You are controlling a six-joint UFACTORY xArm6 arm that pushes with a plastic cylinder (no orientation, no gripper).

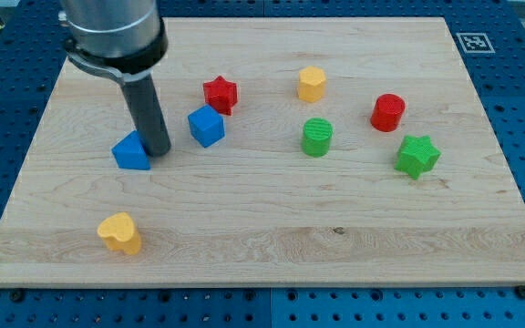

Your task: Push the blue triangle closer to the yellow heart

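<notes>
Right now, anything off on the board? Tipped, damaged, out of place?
Nothing stands out. All blocks sit flat on the wooden board, none toppled or broken. My tip rests against the right side of the blue triangle, with the yellow heart below it toward the view's bottom. The blue cube sits apart, to the right.

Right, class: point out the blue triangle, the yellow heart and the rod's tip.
blue triangle [130, 153], camera view, middle of its front face
yellow heart [119, 232], camera view, middle of its top
my tip [158, 150], camera view, rod's very bottom end
</notes>
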